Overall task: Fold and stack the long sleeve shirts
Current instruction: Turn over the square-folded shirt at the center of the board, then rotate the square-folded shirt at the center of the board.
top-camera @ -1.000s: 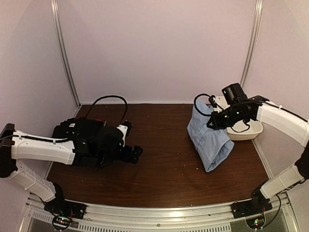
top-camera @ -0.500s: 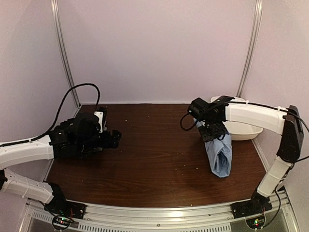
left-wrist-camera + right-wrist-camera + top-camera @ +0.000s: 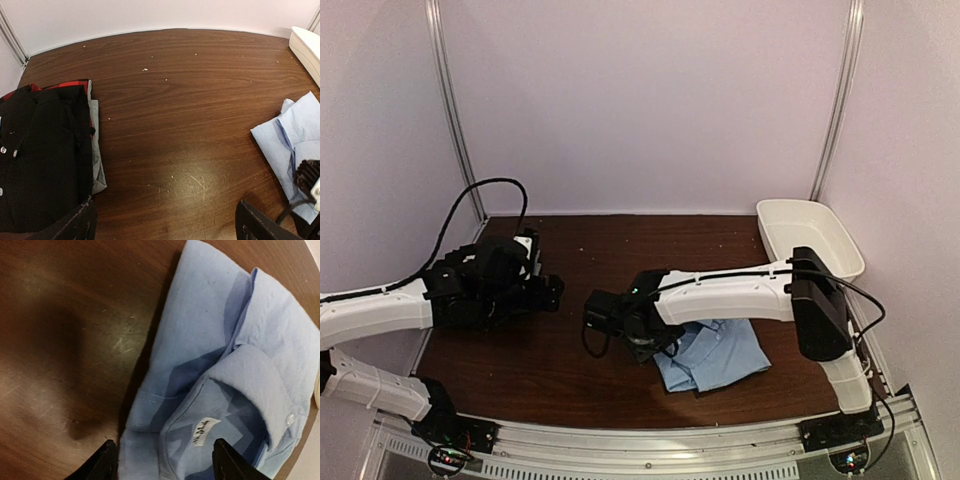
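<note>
Two shirts matter: the light blue shirt point(image 3: 720, 352) lies folded, collar up, on the surface point(image 3: 650, 250) at the lower centre of the overhead view. The black shirt point(image 3: 40, 155) lies flat at the left wrist view's lower left, likely the stack I build on. My right gripper point(image 3: 165, 462) hovers spread over the blue one, pinching nothing. My left gripper point(image 3: 165, 227) is spread too. I can't read the collar label point(image 3: 202, 431).
</note>
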Robot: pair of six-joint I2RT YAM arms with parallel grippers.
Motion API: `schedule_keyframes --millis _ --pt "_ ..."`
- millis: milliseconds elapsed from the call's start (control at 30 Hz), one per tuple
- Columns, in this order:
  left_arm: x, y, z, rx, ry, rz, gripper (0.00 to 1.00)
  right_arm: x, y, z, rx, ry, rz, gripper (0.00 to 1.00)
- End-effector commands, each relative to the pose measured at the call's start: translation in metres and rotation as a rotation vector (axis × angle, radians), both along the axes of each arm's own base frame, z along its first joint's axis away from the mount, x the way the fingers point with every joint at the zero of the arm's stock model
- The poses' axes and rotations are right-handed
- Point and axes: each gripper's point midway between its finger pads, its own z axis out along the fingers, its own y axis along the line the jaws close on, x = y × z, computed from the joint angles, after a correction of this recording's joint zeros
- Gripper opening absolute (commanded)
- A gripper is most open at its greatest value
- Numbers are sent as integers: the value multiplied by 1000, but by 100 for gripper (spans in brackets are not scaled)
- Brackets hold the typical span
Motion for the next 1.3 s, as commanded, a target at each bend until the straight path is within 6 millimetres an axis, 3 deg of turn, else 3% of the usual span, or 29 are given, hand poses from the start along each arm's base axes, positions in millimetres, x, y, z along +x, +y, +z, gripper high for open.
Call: schedule_keyframes --millis 0,133,233,300,433,567,767,933,1133,1267 --pt "4 11 19 -16 -46 49 98 -18 39 8 129 33 63 80" --pt "5 15 21 -11 -56 59 98 -32 61 32 272 56 126 87" --pt "7 18 20 -8 -57 67 98 -35 65 66 409 44 159 87" --pt "8 18 18 -18 -51 65 98 -31 55 81 469 35 151 86" --pt "11 18 13 -66 -27 42 98 -1 14 93 556 13 84 86" --pt "14 21 14 -88 -17 28 98 31 -25 89 660 10 68 86" --pt "16 22 12 -116 1 5 98 80 -56 72 814 56 106 85" --pt "15 21 6 -117 17 4 98 102 -57 46 929 163 125 82" --pt "16 21 3 -116 22 5 97 107 -47 7 979 295 101 80" --pt "16 19 2 -120 25 -1 98 121 -67 -20 1004 327 -51 80"
